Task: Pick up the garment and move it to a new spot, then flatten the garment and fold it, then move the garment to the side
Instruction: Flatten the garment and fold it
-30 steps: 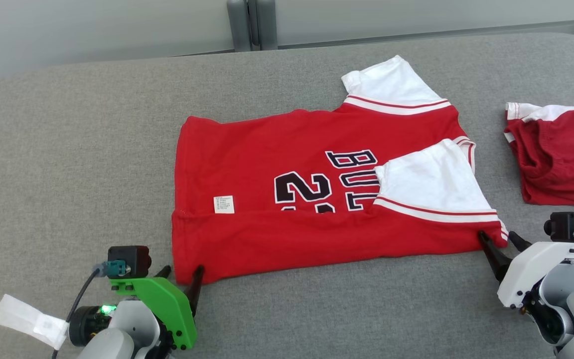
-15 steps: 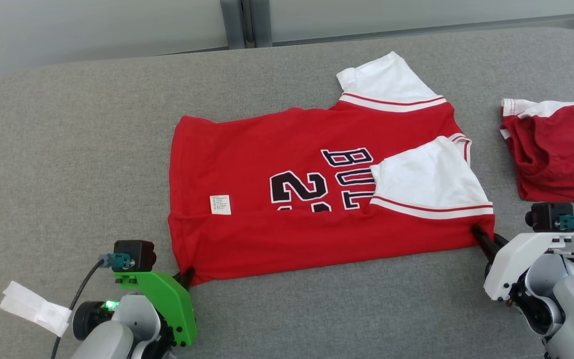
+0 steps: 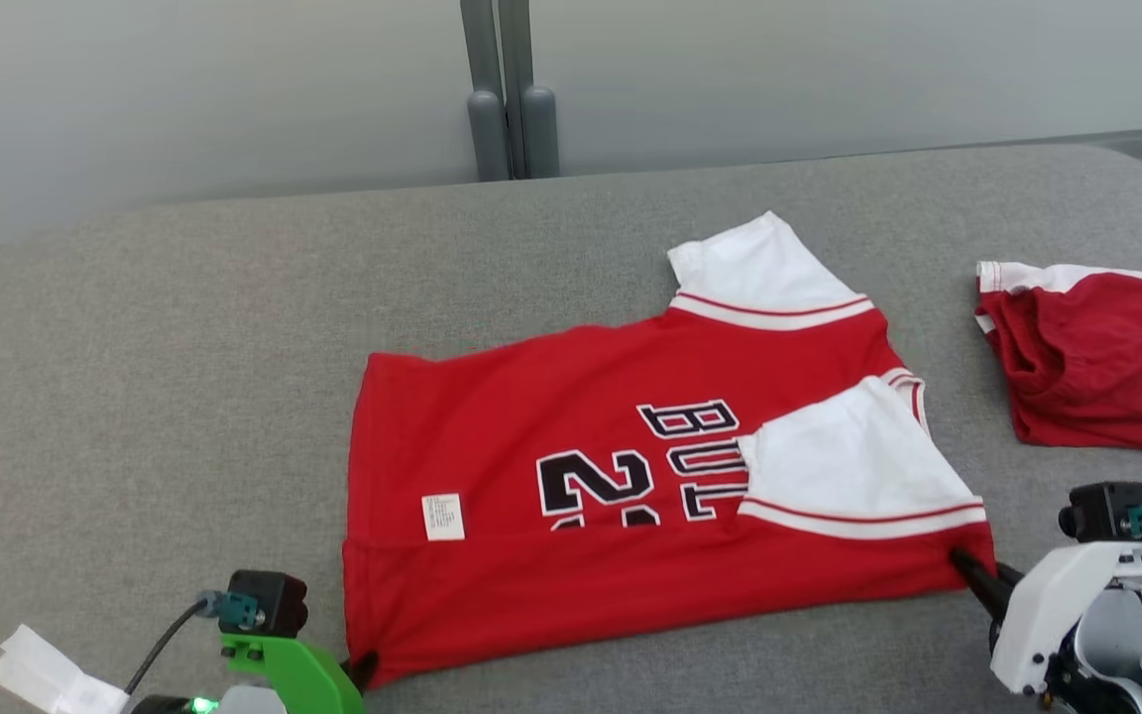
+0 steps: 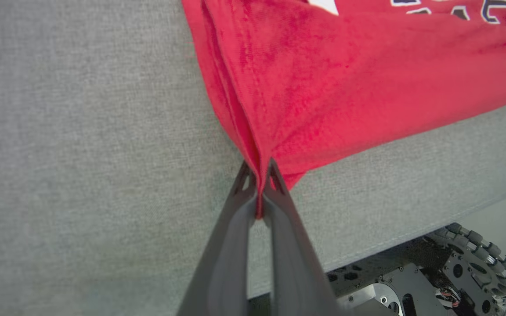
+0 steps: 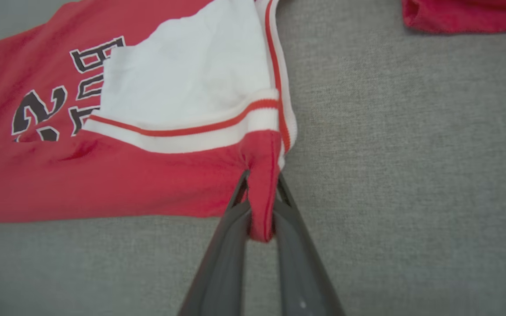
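My left claw (image 4: 259,169) has two long dark grey fingers (image 4: 224,263), each with small three-cornered openings near the tip. Its wrist carries a bright green bracket (image 3: 298,674) with a small black camera box (image 3: 269,603) on top, a teal plug (image 3: 234,612) and a thin black cable (image 3: 160,650). A green light (image 3: 200,706) glows beside it. My right claw (image 5: 262,175) has the same dark fingers, but there I have a white bracket (image 3: 1052,610), also with a black camera (image 3: 1106,509) and a teal plug. The right wrist (image 3: 1116,635) is rounded and pale grey. Under me is a wheel (image 4: 477,254) ringed with small rollers.
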`<state>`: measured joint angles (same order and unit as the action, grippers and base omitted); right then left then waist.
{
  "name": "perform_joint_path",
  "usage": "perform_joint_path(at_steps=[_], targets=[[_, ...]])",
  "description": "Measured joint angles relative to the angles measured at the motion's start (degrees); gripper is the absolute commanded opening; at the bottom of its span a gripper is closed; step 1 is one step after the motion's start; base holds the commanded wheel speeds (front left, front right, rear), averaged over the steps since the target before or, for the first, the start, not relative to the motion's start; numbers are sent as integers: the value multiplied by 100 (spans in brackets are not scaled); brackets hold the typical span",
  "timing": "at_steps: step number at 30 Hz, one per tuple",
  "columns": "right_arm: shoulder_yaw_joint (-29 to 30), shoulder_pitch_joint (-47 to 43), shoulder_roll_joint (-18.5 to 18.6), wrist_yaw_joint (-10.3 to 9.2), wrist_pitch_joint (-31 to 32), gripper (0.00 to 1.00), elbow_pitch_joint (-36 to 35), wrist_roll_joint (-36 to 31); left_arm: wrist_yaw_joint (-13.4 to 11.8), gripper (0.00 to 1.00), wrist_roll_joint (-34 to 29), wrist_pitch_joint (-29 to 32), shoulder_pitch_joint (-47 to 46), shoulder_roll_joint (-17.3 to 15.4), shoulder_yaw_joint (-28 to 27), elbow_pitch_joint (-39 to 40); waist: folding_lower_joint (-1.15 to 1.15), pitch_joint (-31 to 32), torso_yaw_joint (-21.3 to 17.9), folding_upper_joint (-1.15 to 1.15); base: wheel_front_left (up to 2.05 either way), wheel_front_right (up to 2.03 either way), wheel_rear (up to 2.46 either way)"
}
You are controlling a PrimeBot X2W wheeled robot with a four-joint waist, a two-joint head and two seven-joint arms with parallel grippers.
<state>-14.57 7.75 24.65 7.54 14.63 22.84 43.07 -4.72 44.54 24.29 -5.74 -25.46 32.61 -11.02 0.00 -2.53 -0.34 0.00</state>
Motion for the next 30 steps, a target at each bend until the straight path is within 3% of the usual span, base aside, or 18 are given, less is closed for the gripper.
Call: perform_joint_path(at_steps=[7,11,12,13,19,23,26,30], targets=[[454,-862,-3,0,844,0,-672,-238,-271,0,156,390,542,-391,-9,758,0,118,62,0,0,0,0],[840,-1154,-293,0,1138,0,-1006,-509,-415,0,190,479,722,-463,-23,981,0,82,30,0,0,0,0],[947,-1214,-381,0,1214,19,-1077,-586,-443,40,208,519,755,-466,-18,1012,0,78,19,0,0,0,0],[1043,-1252,-459,0,1250,100,-1141,-645,-457,100,241,576,785,-471,-11,1029,0,74,8,0,0,0,0],[1469,-1281,-706,-2,1304,100,-1650,-929,-547,100,168,525,770,-701,-171,1228,0,49,-24,0,0,0,0],[1627,-944,-644,-2,1160,100,-2147,-1023,-783,100,-167,125,388,-926,-557,1450,0,-7,-86,0,0,0,0],[1724,-572,-610,-4,851,100,-2335,-1161,-918,100,-337,-226,53,-902,-753,1510,0,-116,-107,0,0,0,0],[1580,171,-597,-4,433,100,-2242,-1199,-933,100,-480,-668,-361,-588,-823,1408,0,-342,-118,0,0,0,0]])
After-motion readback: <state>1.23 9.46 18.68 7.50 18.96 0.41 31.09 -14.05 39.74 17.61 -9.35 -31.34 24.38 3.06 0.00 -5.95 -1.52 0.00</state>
